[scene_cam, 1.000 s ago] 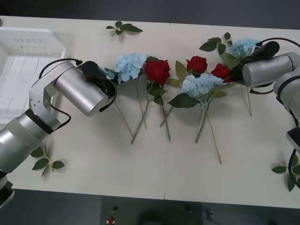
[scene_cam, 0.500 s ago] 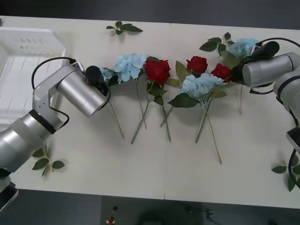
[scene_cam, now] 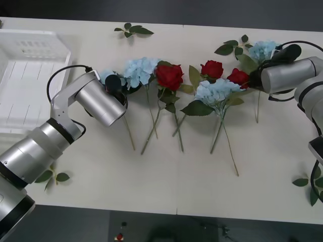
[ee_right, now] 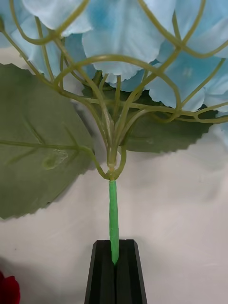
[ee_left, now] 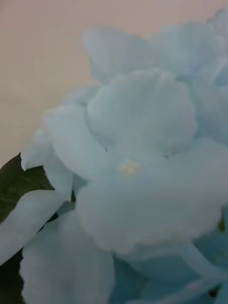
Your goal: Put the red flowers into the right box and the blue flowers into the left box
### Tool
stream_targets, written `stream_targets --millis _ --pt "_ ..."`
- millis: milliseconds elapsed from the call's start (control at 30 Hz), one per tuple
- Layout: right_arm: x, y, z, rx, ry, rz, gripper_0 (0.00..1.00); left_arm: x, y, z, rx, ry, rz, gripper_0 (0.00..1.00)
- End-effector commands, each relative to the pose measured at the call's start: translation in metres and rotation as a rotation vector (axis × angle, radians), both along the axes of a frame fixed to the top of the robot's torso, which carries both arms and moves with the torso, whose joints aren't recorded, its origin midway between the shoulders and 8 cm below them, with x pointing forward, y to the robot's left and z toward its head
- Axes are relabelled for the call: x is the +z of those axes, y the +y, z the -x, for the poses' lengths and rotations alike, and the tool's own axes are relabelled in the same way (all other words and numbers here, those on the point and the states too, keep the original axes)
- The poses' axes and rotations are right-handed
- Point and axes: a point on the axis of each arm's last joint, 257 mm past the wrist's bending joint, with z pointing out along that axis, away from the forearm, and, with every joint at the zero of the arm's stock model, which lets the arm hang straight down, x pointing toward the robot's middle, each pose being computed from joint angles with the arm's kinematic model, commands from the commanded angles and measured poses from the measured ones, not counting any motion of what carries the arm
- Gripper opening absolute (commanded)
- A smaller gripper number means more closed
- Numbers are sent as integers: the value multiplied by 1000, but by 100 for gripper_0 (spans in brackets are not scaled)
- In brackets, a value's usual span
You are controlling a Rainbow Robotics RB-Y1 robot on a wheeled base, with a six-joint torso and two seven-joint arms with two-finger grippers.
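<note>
Where flowers lie scattered, pale tabletop [scene_cam: 151,191] against dark floor [scene_cam: 202,12].

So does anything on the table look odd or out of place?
Yes: the right gripper is shut on a blue flower, though blue ones belong in the left box, across the table. Nothing looks spilled or broken.

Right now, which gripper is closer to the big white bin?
Left. The left gripper is among the blue flowers beside the left box; the right gripper pinches a blue flower's stem across the table.
</note>
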Motion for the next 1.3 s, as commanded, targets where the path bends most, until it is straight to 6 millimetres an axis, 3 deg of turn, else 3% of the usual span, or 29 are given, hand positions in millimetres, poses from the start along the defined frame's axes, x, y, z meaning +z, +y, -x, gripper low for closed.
stream_targets --millis 33,67,133,167,200,300,333,467,633,767,967,1133,1300 --pt "55 0 -23 -26 -95 -107 0 8 -16 -5 -62 -12 -42 100" --pt "60 -1 -24 -26 -98 -115 0 6 -16 -4 -65 -7 -46 92" --pt "80 -5 -24 -22 -98 -145 0 0 -18 -3 -77 -2 -56 53" --pt "80 -5 -24 -22 -98 -145 0 0 -18 -3 -77 -2 -56 53" --pt "100 -7 -23 -7 -101 -167 0 -5 -18 -3 -91 -3 -70 29" --pt "123 -10 -17 55 -99 -171 0 -6 -17 -4 -98 -9 -83 4" --pt "128 -9 -16 70 -104 -177 0 -6 -17 -4 -99 -10 -82 1" --pt "159 0 -4 189 -144 -211 0 -3 -19 -8 -113 -25 -89 0" --pt "193 15 19 332 -200 -242 0 20 -22 -15 -168 -87 -154 0" --pt "217 37 52 498 -268 -324 0 68 -22 -14 -232 -180 -186 0" --pt "236 58 97 704 -330 -326 0 114 -14 9 -284 -208 -189 0" --pt "255 80 138 882 -408 -322 0 147 25 27 -317 -238 -238 0" --pt "269 94 165 1008 -486 -326 0 173 71 43 -323 -282 -311 0"
